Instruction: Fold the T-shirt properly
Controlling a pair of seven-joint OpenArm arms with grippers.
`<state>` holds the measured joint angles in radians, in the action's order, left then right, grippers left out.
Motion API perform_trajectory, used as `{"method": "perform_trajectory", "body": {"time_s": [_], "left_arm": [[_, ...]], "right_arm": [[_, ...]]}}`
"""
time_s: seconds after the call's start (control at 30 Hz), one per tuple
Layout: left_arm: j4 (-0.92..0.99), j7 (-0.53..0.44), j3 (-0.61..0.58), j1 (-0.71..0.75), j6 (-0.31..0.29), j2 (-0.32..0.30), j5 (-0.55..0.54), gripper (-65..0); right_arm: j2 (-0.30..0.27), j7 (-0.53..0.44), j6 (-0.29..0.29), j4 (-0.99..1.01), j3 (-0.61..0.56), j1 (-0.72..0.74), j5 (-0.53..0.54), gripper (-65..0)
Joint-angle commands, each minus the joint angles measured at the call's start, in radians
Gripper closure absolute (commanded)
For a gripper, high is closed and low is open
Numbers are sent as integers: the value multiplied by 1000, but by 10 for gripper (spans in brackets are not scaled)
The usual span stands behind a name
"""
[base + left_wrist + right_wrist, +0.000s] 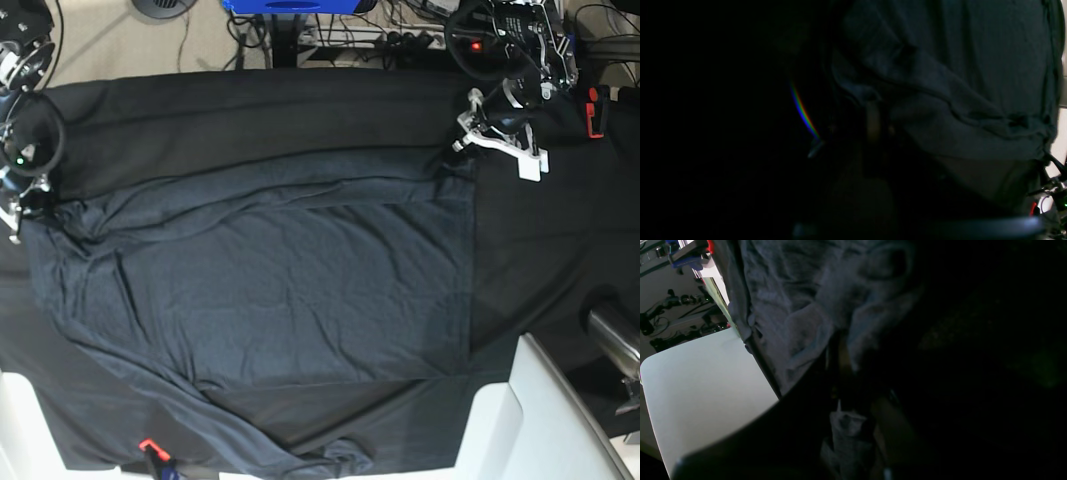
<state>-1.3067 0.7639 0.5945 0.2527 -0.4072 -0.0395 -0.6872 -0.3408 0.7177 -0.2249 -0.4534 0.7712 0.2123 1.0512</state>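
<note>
The T-shirt [270,290] lies spread across the middle of the dark-clothed worktop [540,250]; the left gripper [470,140] and right gripper [35,205] each seem pinched on a far corner; likely next, draw both apart to pull the far edge taut.

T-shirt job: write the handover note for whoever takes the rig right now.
Left gripper: at the T-shirt's far corner on the base view's right, seemingly pinching fabric; the jaws are too dark to confirm in the wrist view.
Right gripper: at the far corner on the base view's left, fabric bunched around it; grip likewise unconfirmed.
T-shirt: spread mostly flat on the black table cloth, wrinkled along the far edge, near hem rumpled.
Done: shirt laid out, both far corners reached.
Left: every fold, apparently; no clean fold shows yet.
</note>
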Motion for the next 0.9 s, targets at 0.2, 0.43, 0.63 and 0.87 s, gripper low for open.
{"method": "perform_trajectory", "body": {"time_s": [0.2,0.43,0.63,0.87], "left_arm": [[-41,90,11,0,-2,-20,-16,0],[-159,118,11,43,0,-59,-18,0],[-231,204,52,58,0,-69,-18,0],[-259,243,75,61,0,-78,-18,0]], "right_arm": [[13,10,14,9,-11,-14,-16,-3],[18,44,14,-146,-11,-75,-16,-2],[18,110,95,-292,-2,-121,-10,-2],[19,110,141,-491,-8,-179,-15,-2]]}}
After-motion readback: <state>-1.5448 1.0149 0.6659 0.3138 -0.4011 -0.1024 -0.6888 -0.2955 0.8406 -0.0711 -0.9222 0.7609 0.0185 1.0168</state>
